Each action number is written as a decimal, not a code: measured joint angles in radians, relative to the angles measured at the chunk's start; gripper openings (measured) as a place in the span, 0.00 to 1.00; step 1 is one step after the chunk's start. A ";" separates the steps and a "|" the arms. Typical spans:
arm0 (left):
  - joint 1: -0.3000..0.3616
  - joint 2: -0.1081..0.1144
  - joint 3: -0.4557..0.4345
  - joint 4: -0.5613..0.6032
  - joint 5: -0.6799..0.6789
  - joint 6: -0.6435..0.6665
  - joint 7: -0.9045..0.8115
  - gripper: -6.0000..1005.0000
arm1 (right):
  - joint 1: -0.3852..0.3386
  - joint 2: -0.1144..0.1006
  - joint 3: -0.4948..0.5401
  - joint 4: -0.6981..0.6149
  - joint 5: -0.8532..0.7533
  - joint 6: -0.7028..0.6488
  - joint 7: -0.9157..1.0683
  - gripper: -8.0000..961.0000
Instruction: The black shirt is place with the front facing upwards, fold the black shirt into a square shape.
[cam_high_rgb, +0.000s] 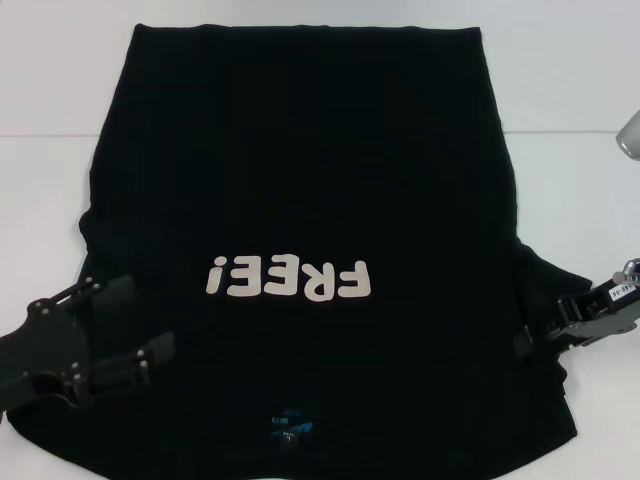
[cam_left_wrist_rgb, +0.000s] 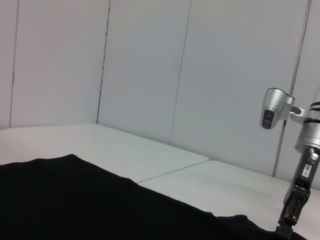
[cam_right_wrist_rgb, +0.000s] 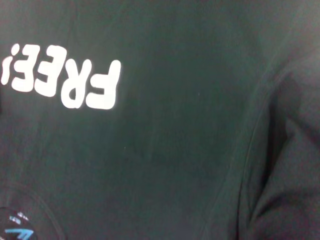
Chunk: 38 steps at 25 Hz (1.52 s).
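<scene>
left gripper (cam_high_rgb: 128, 322): lower left of the head view, raised well above the shirt's left sleeve area; arm comes in from the lower left edge, fingers pointing right and slightly up; two black fingers spread apart, nothing between them.
shirt (cam_high_rgb: 300, 180): fills the middle of the head view, flat on the white table (cam_high_rgb: 50, 70), front up, collar toward the bottom edge, hem near the top.
lettering (cam_high_rgb: 290, 279): pale "free!" upside down, centre of the frame, between the two grippers.
neck label (cam_high_rgb: 290, 428): small blue patch, bottom centre.
right gripper (cam_high_rgb: 527, 342): right edge of the head view, at the shirt's right sleeve seam; arm reaches in from the right, tip pointing left; cannot tell whether its fingers are apart or together.
</scene>
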 joint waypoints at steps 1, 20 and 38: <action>0.000 0.000 0.000 0.000 0.000 0.000 0.000 0.91 | 0.001 0.000 -0.009 -0.001 0.000 0.000 0.002 0.76; 0.001 0.000 0.000 0.005 0.000 0.005 0.000 0.91 | 0.043 0.008 -0.042 -0.006 -0.059 -0.009 0.010 0.34; 0.003 -0.002 0.000 0.003 -0.012 0.008 -0.005 0.90 | 0.020 0.009 -0.022 -0.082 -0.054 -0.041 -0.003 0.05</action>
